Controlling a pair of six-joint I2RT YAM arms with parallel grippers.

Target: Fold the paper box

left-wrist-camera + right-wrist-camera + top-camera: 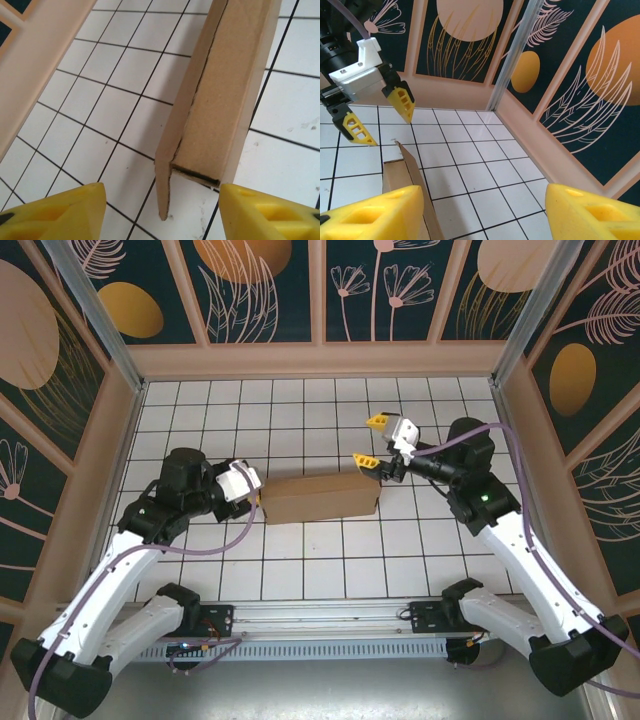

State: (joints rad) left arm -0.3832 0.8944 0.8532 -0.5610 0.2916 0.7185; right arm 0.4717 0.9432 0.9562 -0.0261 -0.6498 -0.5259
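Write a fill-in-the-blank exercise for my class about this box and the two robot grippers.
1. The paper box lies on a table of ___ tiles.
2. The left gripper faces one end of the box with its jaws ___.
3. The right gripper has fingertips coloured ___.
Missing words: white; open; yellow.

My fingers [375, 212] stand wide apart, nothing pinched between them. A thin flap of the brown cardboard box [395, 177] rises just beside one of them. Beyond it, the left arm's fingers [400, 101] hang parted near the flap's tip, above the white tiled worktop [470, 165].
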